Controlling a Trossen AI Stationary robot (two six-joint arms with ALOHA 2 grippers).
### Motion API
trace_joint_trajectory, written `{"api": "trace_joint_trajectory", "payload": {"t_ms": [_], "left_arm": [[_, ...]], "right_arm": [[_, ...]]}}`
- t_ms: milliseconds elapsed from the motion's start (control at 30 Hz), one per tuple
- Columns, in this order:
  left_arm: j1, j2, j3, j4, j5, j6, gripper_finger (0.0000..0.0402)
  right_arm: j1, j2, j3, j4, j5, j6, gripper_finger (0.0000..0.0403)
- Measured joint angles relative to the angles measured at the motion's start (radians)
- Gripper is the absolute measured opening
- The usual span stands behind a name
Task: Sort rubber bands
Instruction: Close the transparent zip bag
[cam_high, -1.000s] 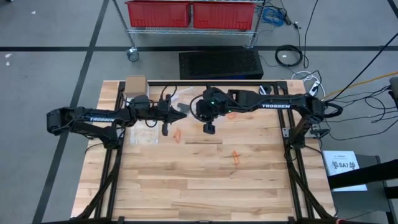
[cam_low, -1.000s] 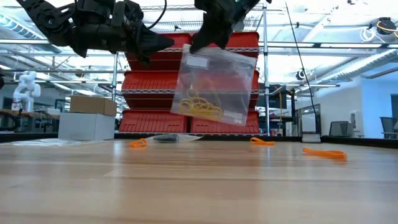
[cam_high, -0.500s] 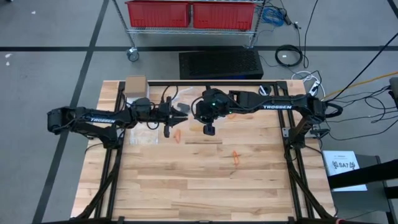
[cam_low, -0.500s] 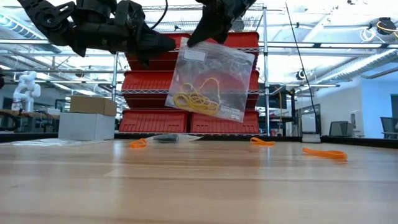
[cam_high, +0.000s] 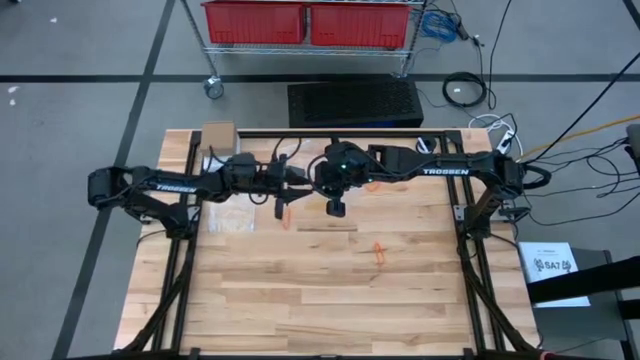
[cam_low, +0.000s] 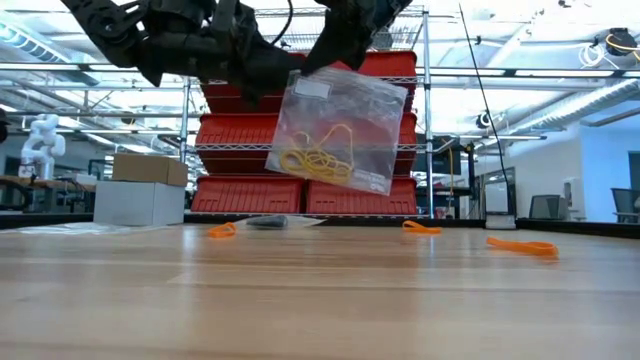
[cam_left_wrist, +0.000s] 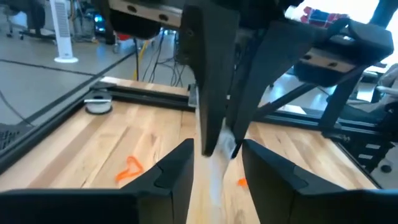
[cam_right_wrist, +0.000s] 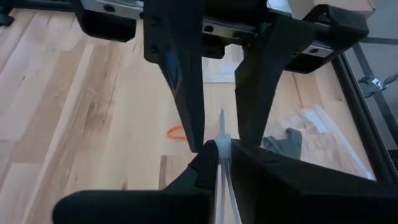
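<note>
Above the worktop (cam_high: 330, 290) our right claw (cam_low: 318, 62) is clamped on the top edge of a clear bag (cam_low: 340, 130), which hangs in the air holding pale yellow rubber bands (cam_low: 315, 160). Our left claw (cam_left_wrist: 216, 163) meets it with fingers spread around the bag's edge, so we judge the bag is being opened. Next, a careful grip on the opposite lip. Orange bands (cam_low: 520, 245) lie loose. Both arms read "TROSSEN" (cam_high: 440, 171).

Left tool (cam_left_wrist: 216, 163) spread, tip to tip with pinched right tool (cam_right_wrist: 219, 151)
</note>
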Motion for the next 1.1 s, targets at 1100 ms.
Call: {"api": "trace_joint_trajectory", "payload": {"t_ms": [1100], "left_arm": [[0.003,-0.028,-0.002,-0.053,-0.014,0.081,0.0001]], "right_arm": [[0.004,0.0,0.001,-0.191,0.033,0.017,0.0011]]}}
